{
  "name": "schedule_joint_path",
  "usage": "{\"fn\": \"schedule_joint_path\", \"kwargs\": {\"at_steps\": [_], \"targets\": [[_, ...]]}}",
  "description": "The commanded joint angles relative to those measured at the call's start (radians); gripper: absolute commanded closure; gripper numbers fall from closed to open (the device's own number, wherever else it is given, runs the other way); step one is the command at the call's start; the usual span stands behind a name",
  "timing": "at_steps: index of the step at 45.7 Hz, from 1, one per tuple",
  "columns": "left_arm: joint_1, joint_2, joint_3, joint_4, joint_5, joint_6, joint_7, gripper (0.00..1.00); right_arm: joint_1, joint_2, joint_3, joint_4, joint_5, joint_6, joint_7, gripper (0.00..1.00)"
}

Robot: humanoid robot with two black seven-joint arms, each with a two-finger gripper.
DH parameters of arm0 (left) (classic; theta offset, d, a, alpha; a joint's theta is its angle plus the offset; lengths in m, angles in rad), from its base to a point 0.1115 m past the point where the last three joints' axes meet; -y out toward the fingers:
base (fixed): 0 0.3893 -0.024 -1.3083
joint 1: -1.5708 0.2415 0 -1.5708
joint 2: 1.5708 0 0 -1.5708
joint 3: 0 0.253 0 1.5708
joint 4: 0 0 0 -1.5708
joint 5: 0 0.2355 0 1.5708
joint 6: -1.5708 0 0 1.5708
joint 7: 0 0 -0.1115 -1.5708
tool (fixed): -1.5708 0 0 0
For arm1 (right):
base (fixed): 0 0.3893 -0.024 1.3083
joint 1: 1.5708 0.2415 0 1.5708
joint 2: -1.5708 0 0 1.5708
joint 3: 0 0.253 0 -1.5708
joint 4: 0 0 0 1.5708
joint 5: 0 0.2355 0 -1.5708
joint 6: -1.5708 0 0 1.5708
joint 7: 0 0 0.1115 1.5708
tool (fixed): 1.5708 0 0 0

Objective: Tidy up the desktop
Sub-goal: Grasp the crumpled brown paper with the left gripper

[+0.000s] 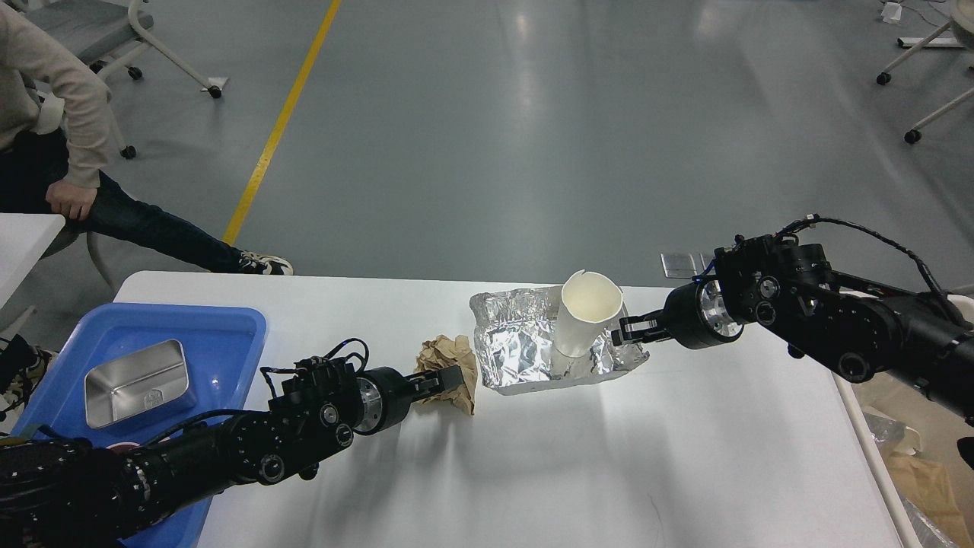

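The white desktop [609, 457] fills the lower view. A crumpled brown paper ball [444, 355] lies near its middle. My left gripper [445, 378] reaches in from the left, and its fingers are open around the paper's lower part. Right of it stands a crumpled foil tray [517, 342] with a cream paper cup [584, 313] leaning upright inside it. My right gripper [628, 329] comes in from the right. Its tips are at the foil tray's right rim, just beside the cup. Its fingers are closed.
A blue plastic tray [221, 335] sits at the desktop's left end with a metal tin [137, 380] in it. A person sits at the far left [53, 152]. A bag with brown paper [921, 472] is past the right edge.
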State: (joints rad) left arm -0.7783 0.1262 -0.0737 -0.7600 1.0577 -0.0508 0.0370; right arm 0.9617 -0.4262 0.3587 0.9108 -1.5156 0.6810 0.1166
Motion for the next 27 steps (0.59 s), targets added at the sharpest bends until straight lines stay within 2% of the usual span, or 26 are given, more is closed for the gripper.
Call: {"fn": "schedule_joint_path", "kwargs": {"at_steps": [1,10,18,21,27], "targets": [[-0.004,-0.003,0.006,0.002,-0.001,0.0,0.0,0.43,0.0,0.001,0.0,-0.001,0.0,-0.001,0.0,1.0],[-0.004,-0.005,0.014,0.002,-0.001,-0.015,-0.002,0.7,0.0,0.001,0.0,-0.003,0.0,-0.001,0.0,1.0],[-0.006,-0.003,0.035,0.001,-0.001,-0.027,-0.008,0.87,0.0,0.001,0.0,-0.004,0.0,-0.001,0.0,1.0],[-0.007,-0.003,0.034,0.001,-0.002,-0.055,-0.015,0.98,0.0,0.003,0.0,-0.006,0.0,-0.001,0.0,1.0],[-0.016,-0.004,0.034,0.001,-0.01,-0.076,-0.043,1.0,0.0,0.003,0.0,-0.006,-0.002,-0.003,0.0,1.0]]}}
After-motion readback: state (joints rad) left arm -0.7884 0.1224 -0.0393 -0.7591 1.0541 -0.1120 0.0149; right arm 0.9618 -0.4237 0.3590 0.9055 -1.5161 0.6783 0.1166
